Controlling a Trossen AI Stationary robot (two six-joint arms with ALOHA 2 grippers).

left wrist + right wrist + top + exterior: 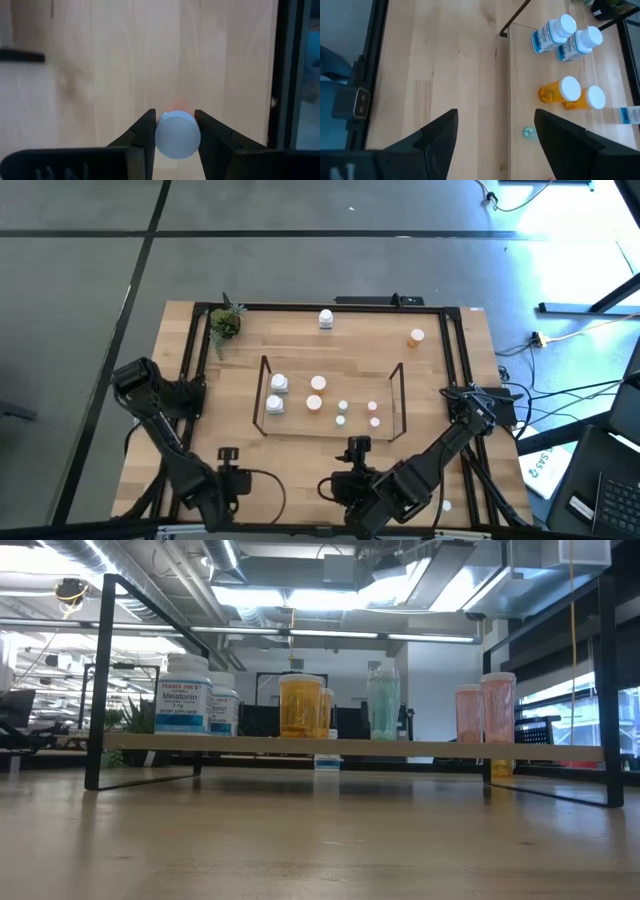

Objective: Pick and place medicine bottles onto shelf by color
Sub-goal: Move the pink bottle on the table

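My left gripper is clamped on a white-capped bottle, pinkish underneath, at the table's near edge. Right gripper gapes empty. I'd lift straight, then set it beside the pink bottles on the shelf.

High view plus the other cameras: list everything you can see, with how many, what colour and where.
shelf: one, light wood with black metal ends, middle of the table
white bottles: two, on the shelf, end nearest the left arm
orange bottles: two, on the shelf, beside the white ones
teal bottles: two, small, on the shelf, next along
pink bottles: two, small, on the shelf, end nearest the right arm
loose white bottle: one, on the table's far edge
loose orange bottle: one, on the table's far right
plant: one, green, far left corner
table: one, light wood
left gripper: dark, shut on a white-capped bottle
right gripper: dark, open, empty, near the shelf
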